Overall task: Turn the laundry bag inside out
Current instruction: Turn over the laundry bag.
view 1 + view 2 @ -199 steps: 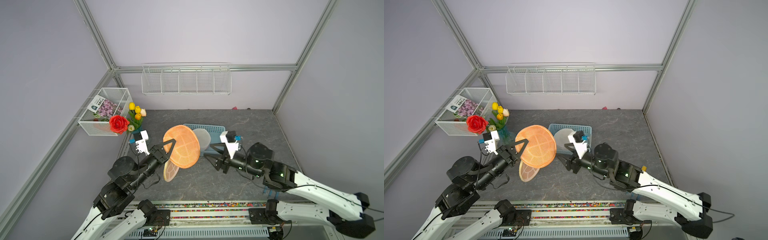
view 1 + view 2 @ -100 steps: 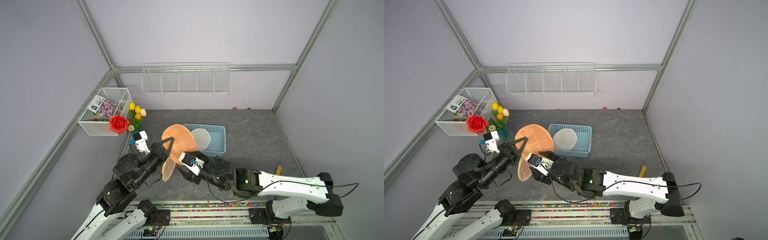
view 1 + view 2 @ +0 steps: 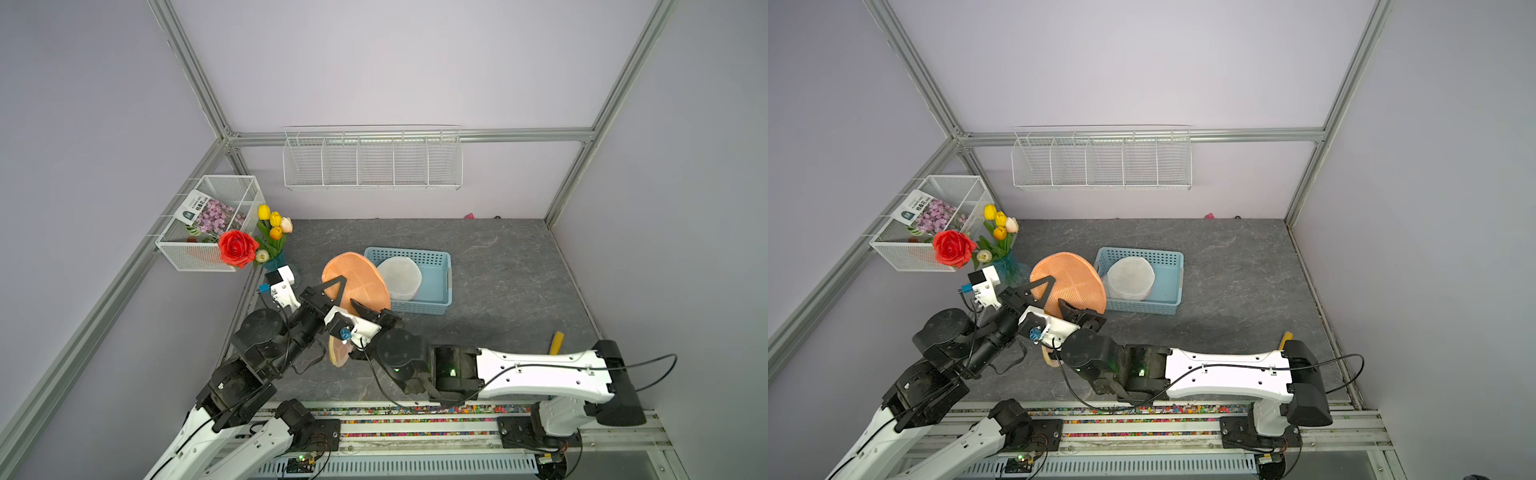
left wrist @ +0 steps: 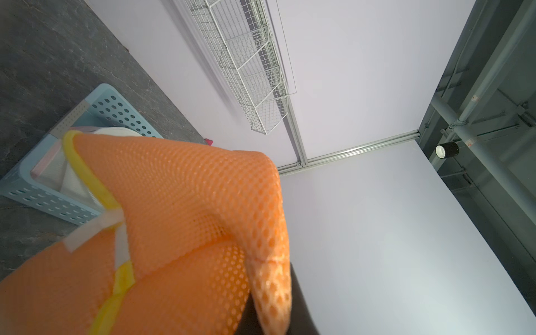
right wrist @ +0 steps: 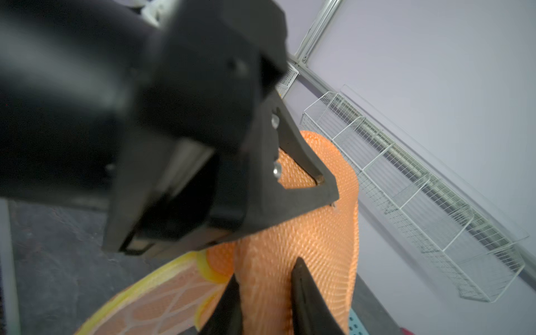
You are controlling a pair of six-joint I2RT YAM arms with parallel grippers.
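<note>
Laundry bag (image 3: 357, 276) (orange mesh): hangs over the tabletop (image 3: 498, 266), just beside the blue basket (image 3: 424, 306). Pinched at its edge by left fingers (image 5: 326, 193), seemingly as anchor. Nipped at a fold by right fingers (image 5: 304, 298), likely for dragging lining outward.

Both top views looked steeply down from high over the front rail (image 3: 415, 415), facing the back wall (image 3: 395, 75), from far enough off to hold the whole table (image 3: 498, 257) and the rack (image 3: 372, 158). Set side by side, they shared almost the same scene, shifted slightly sideways. The left wrist camera sat right against the bag (image 4: 179, 203), looking up past it to the basket (image 4: 116, 107) and the rack. The right wrist camera, just as near, faced across the bag toward that same rack.
</note>
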